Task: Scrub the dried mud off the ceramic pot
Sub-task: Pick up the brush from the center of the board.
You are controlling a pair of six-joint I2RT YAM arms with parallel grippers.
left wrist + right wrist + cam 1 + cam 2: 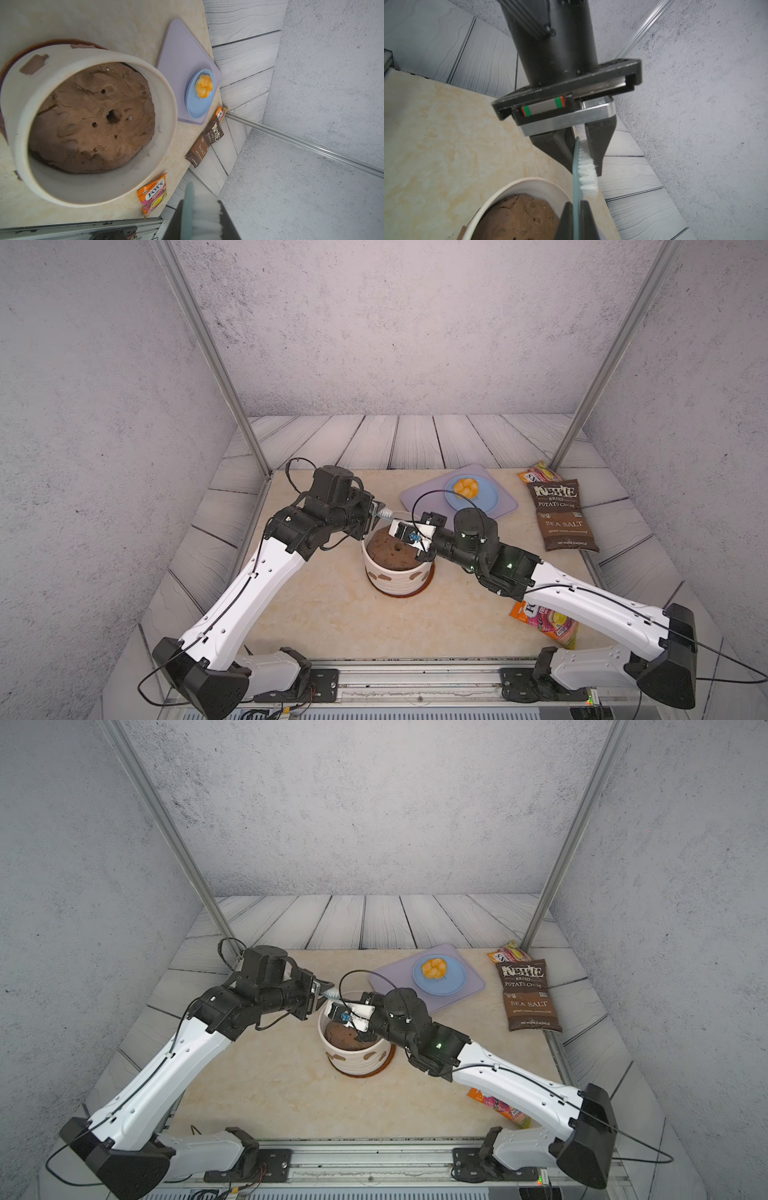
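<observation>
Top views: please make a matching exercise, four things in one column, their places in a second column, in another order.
1. cream-white ribbed ceramic pot
2. round blue plate
3. brown potato chips bag
4. pale green brush with white bristles

a. on the lilac mat
b. held by left gripper and right gripper
c. on a brown saucer
d. flat on the beige table, robot's right

Pairs: 1-c, 2-a, 3-d, 4-b

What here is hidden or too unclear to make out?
- Top views: brush handle, hidden under the right arm's wrist camera.
- Top views: candy bag label, partly under the right arm.
- Left wrist view: brush head, blurred and cut by the frame edge.
- Top views: snack packet print, too small, overlapped by the chip bag.
</observation>
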